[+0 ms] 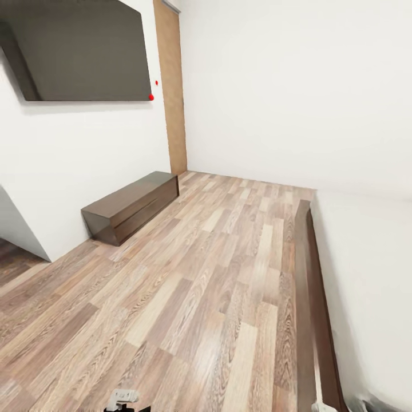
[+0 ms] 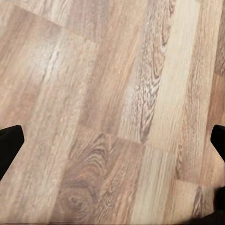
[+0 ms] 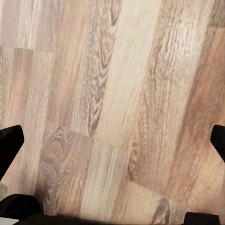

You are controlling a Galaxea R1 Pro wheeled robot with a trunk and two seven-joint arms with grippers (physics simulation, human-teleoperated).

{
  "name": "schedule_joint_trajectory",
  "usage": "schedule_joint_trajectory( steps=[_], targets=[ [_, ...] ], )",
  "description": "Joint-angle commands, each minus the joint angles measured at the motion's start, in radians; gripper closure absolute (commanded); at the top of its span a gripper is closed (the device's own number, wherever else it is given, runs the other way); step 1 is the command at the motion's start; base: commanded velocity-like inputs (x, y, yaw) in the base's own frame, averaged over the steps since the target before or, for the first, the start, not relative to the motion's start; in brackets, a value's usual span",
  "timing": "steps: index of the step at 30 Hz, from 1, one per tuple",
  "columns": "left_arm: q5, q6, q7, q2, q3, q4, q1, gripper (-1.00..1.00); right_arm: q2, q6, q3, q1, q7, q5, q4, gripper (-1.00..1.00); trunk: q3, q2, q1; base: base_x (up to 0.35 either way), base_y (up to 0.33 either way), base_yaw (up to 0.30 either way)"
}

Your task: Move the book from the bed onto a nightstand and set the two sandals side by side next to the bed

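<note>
The robot is in a room with white walls [image 1: 274,86] and a wood floor [image 1: 189,297] made of brown and tan planks.

In the head view, the bed [image 1: 366,274] is at about 3 o'clock. Its pale grey top runs down the side of the picture, and its dark brown wooden edge [image 1: 312,303] lies right along the floor. No book and no sandals can be seen on the part of the bed and floor that shows.

At about 10 o'clock a low dark brown cabinet [image 1: 133,206] sits on the floor, pushed against the wall. Its top is flat and bare. Above it, near 11 o'clock, a big dark flat screen [image 1: 80,48] hangs on the wall. Just beside the screen, at about 12 o'clock, a light brown wooden door [image 1: 171,86] stands in the corner.

The left claw [image 2: 112,140] looks straight down at the floor. Its two black fingers [image 2: 9,145] sit far apart at the two sides of the picture, so it is spread wide and holds nothing.

The right claw [image 3: 112,140] also looks down at the planks. Its black fingers [image 3: 9,143] are far apart too, spread wide with nothing between them.
</note>
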Motion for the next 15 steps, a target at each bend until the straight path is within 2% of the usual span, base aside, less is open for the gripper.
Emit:
schedule_joint_trajectory(
  steps=[1,15],
  targets=[
    [0.002,0.0,-0.005,0.0,0.005,0.002,-0.001,-1.0,0.0,0.002,-0.009,0.0,0.005,0.01,-0.001,-1.0,-0.001,0.0,0.0,0.0,0.0,0.29],
    [0.002,0.0,-0.005,0.0,0.005,0.002,-0.001,-1.0,0.0,0.002,-0.009,0.0,0.005,0.009,-0.001,-1.0,-0.001,0.0,0.0,0.0,0.0,0.29]
  ],
)
